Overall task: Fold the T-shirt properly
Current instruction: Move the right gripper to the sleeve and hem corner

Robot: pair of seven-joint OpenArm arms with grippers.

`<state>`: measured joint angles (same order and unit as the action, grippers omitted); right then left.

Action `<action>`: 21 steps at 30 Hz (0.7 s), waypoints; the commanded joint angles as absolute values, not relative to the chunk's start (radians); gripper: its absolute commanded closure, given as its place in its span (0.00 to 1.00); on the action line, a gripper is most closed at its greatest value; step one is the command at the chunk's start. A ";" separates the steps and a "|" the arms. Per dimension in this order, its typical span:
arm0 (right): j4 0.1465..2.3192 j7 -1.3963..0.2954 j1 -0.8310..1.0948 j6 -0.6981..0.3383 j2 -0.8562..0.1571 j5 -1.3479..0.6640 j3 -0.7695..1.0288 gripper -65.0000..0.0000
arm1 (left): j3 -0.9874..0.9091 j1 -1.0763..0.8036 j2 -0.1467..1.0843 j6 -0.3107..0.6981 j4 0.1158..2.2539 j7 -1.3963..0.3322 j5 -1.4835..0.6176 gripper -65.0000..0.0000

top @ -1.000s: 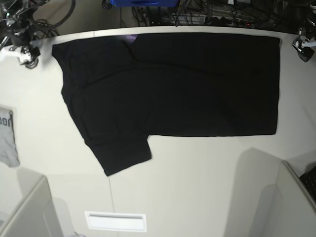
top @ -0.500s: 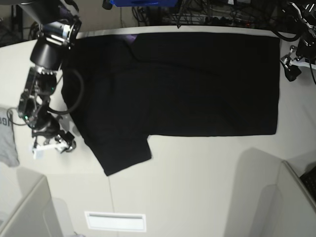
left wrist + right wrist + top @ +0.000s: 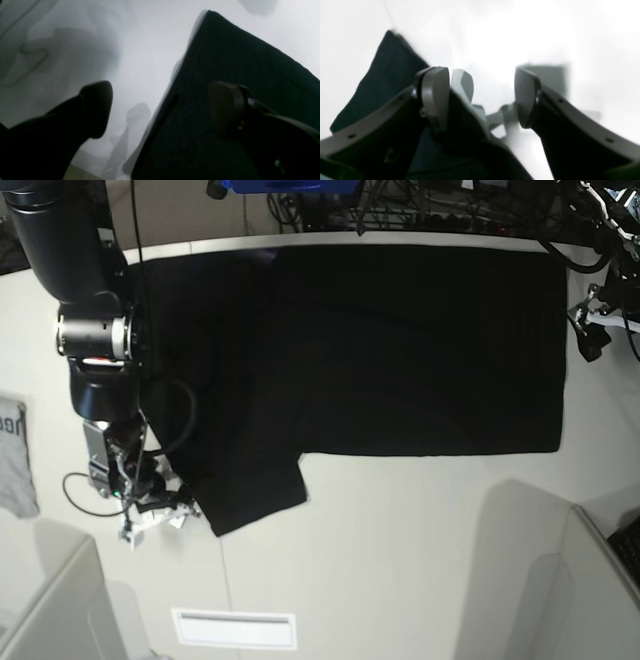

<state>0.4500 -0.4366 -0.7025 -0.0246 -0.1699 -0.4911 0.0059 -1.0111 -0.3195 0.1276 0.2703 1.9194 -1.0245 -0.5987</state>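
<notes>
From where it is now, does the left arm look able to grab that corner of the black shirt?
Not yet: the left gripper has its jaws open high above the T-shirt edge, nothing between them.

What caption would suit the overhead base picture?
Two robot arms reach for opposite ends of a black T-shirt spread on a white table.

Matt black cloth T-shirt (image 3: 400, 350), smooth pale table (image 3: 400, 560), grey cloth garment (image 3: 14, 460)
</notes>
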 commanded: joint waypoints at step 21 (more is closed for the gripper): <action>0.605 -0.529 -0.636 -0.130 -0.131 -0.498 -0.005 0.59 | -1.015 -0.286 0.145 0.275 1.929 -1.006 -0.602 0.11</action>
<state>0.5949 -0.5156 -0.6140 -0.1249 -0.1284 -0.4931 -0.0044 -1.0119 -0.2878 0.1280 0.2699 1.9137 -1.0248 -0.5915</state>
